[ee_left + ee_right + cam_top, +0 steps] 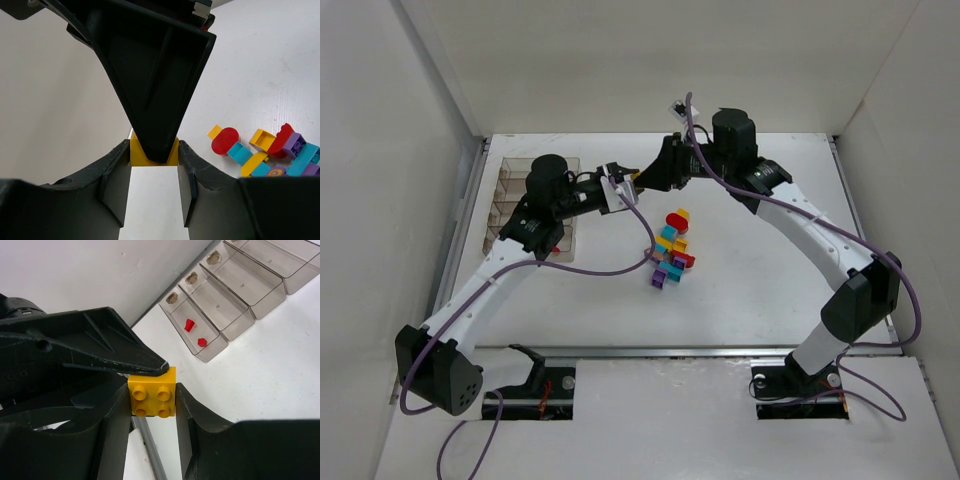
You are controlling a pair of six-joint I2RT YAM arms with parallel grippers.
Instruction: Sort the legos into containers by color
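Handover position above the white table (770, 290), toward its far edge and left of centre. The left gripper (154, 150) and right gripper (151, 390) met tip to tip, with 1 yellow 2x2 brick (151, 399) between them, clear of the surface. In the right wrist view the brick filled the narrow gap between the right gripper's 2 fingers (192, 422), touching both, while a finger of the left gripper (100, 347) pressed on its upper edge. In the left wrist view the same brick spanned the gap between the left gripper's own fingers (116, 175), with a right-gripper finger (155, 85) lying across its face. Each pincer was thus nearly closed and clamped on the brick, the 2 grips crossing at right angles. The smoke-tinted organizer (227, 325) stood at the far-left corner of the table, its 4 long compartments side by side. The end compartment toward the near edge held 2 small red pieces (189, 325), and the other 3 showed no bricks. The loose pile of red, yellow, cyan and purple bricks (670, 250) lay near the table's centre, well apart from the organizer.
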